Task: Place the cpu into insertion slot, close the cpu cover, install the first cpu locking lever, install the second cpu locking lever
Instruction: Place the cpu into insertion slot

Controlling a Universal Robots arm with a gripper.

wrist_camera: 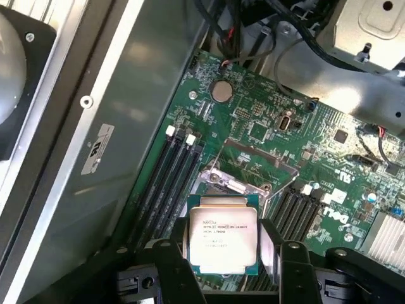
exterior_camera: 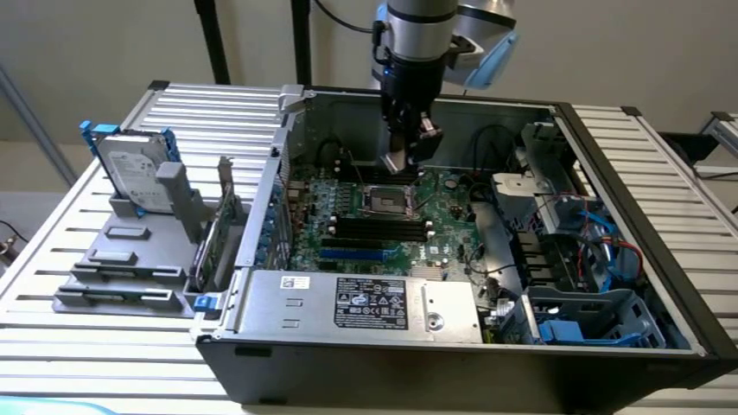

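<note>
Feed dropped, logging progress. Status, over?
Pincer shut on cpu, above motherboard. Cpu not yet in insertion slot. No obstruction seen between them.

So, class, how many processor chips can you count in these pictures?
1: the chip is held in the gripper, near the socket. Others may be hidden inside the case.

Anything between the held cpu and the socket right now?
Nothing visible. The end effector grips the pale square silver-faced cpu in open air above the green motherboard, close over the small black silver-rimmed square socket. No cable or bracket crosses the gap between them.
</note>
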